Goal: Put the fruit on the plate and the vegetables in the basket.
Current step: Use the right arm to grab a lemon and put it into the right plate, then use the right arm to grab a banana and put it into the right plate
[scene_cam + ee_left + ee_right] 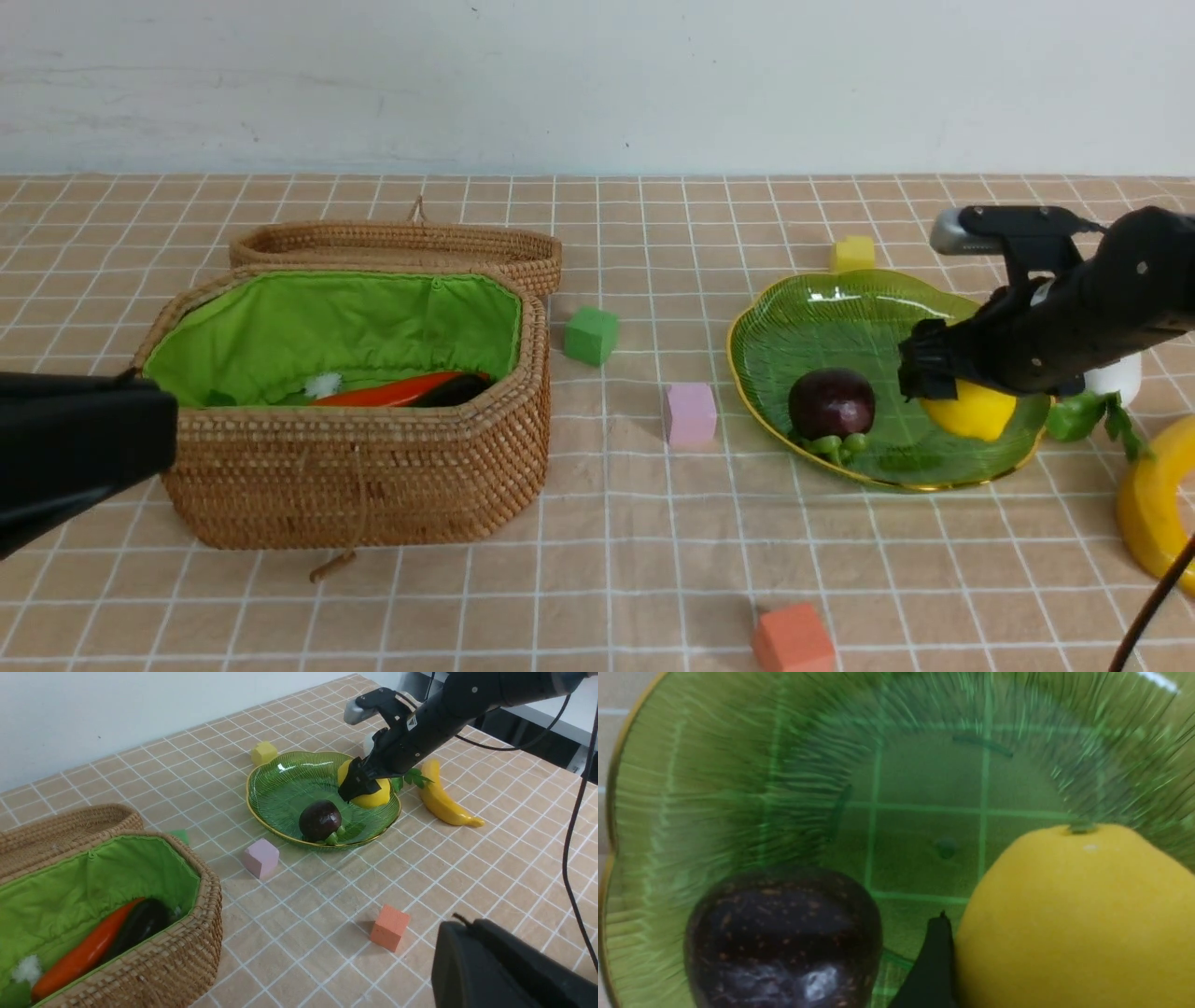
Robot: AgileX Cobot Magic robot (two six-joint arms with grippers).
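Closest to the lens is the left gripper (140, 429), just a black lump at the left edge of the front view, hanging in front of the basket (355, 485). Its jaws are pinched together. Next nearest is an orange cube (794, 639) on the checked tablecloth (607, 560).

The basket's lid (401, 247) is flipped open behind it. Inside on the green lining lie the carrot (392, 392) and the eggplant (457, 387), side by side and touching.

Over on the right, the plate (822, 317) has the mangosteen (831, 401) and the lemon (971, 411) sitting on it. The right gripper (934, 373) is down around the lemon. In its wrist view one dark finger (934, 961) sits right against the lemon's side and the other is hidden, so I honestly can't tell if it's squeezing or loose.

The radish (1116, 378) is on the cloth just beside the plate's right rim, mostly behind the right arm (1074, 317). The banana (1153, 509) lies on the cloth near the radish leaves, off the plate.

A pink cube (691, 413) sits between basket and plate, a green cube (591, 334) is next to the lid, and a yellow cube (852, 253) is behind the plate.

As for writing: there's a pale sticker (412, 721) on the right arm, too small to read.
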